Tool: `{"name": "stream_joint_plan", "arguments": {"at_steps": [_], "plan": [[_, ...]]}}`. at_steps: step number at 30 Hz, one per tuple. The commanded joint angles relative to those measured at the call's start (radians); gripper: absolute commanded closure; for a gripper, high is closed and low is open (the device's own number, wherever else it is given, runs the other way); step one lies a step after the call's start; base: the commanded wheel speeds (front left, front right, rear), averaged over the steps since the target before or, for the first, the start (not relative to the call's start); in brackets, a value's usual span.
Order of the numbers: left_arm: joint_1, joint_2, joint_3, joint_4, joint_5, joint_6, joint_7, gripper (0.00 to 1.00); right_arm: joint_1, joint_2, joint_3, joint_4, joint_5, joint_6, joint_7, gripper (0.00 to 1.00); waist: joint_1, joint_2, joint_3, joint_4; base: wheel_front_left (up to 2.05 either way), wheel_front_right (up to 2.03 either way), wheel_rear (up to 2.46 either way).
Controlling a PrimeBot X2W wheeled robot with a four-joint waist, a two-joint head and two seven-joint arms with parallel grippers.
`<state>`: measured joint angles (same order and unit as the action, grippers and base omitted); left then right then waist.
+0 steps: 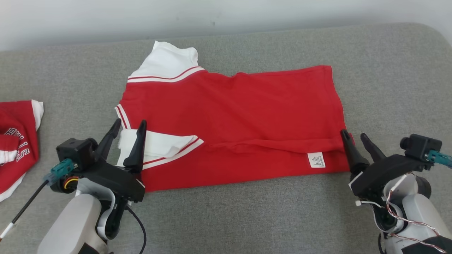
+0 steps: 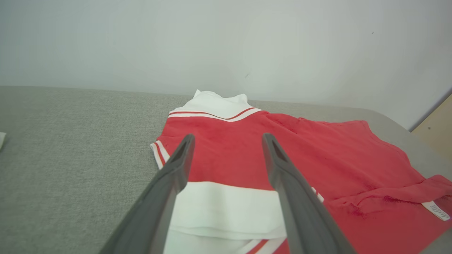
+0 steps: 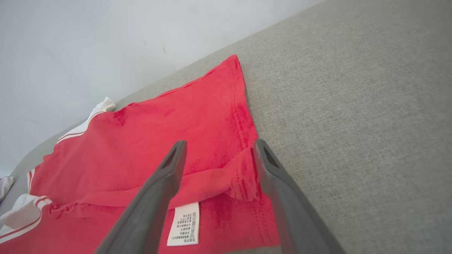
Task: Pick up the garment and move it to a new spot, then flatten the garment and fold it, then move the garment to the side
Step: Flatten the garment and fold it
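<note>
We see a grey, fabric-covered surface (image 1: 247, 218) with a rounded far corner, set against a plain pale wall (image 1: 212, 14) that carries a few small dark specks (image 2: 247, 75). Past the surface's edge we glimpse a tan patch (image 2: 436, 123). The light is soft and even.

The right gripper (image 3: 219, 143) has its two fingers spread apart over the hem corner of the red shirt (image 3: 159, 134), gripping nothing. A folded ridge of cloth runs between them. A white label (image 3: 185, 224) lies just beside the left finger. The shirt lies on a grey pad (image 3: 353, 123) below a pale wall (image 3: 88, 42); a white sleeve (image 3: 24, 211) shows lower left.
</note>
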<state>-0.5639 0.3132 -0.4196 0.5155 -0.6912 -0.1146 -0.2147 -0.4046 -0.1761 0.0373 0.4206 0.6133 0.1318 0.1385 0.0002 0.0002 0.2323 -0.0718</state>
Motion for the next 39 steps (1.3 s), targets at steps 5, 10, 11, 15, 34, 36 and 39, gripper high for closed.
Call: {"name": "stream_joint_plan", "arguments": {"at_steps": [5,10,11,15,34,36,39], "plan": [[0.038,-0.004,0.031,0.016,-0.011,-0.005,-0.037,0.00,0.050,-0.040,0.019,0.004,0.005,-0.002,-0.041,0.00,-0.0002,-0.0002,-0.029,0.014,0.00,0.00,0.00],[0.127,-0.007,0.044,-0.010,-0.003,0.008,-0.048,0.00,0.116,-0.079,0.038,-0.004,-0.013,-0.002,-0.066,0.00,-0.0002,-0.0002,-0.057,0.030,0.00,0.00,0.00],[0.151,-0.009,0.043,-0.015,-0.004,0.009,-0.048,0.00,0.127,-0.085,0.037,-0.002,-0.014,-0.002,-0.070,0.00,-0.0002,-0.0002,-0.061,0.034,0.00,0.00,0.00],[0.224,-0.016,0.042,-0.016,-0.017,0.017,-0.048,0.00,0.152,-0.105,0.044,0.005,-0.043,-0.002,-0.083,0.00,-0.0002,-0.0002,-0.061,0.045,0.00,0.00,0.00],[0.204,-0.038,0.020,0.113,0.002,0.041,-0.040,0.25,0.078,-0.078,0.101,0.138,-0.127,-0.002,-0.133,1.00,-0.0002,-0.0002,-0.011,0.039,0.00,0.00,0.00],[0.193,-0.041,0.018,0.130,0.004,0.036,-0.042,1.00,0.073,-0.076,0.112,0.151,-0.134,-0.002,-0.147,1.00,-0.0002,-0.0002,-0.013,0.040,0.00,0.00,0.00],[0.189,-0.054,0.025,0.146,-0.002,0.030,-0.045,1.00,0.072,-0.070,0.118,0.169,-0.124,-0.002,-0.170,1.00,-0.0002,-0.0002,-0.031,0.045,0.00,0.00,0.00]]}}
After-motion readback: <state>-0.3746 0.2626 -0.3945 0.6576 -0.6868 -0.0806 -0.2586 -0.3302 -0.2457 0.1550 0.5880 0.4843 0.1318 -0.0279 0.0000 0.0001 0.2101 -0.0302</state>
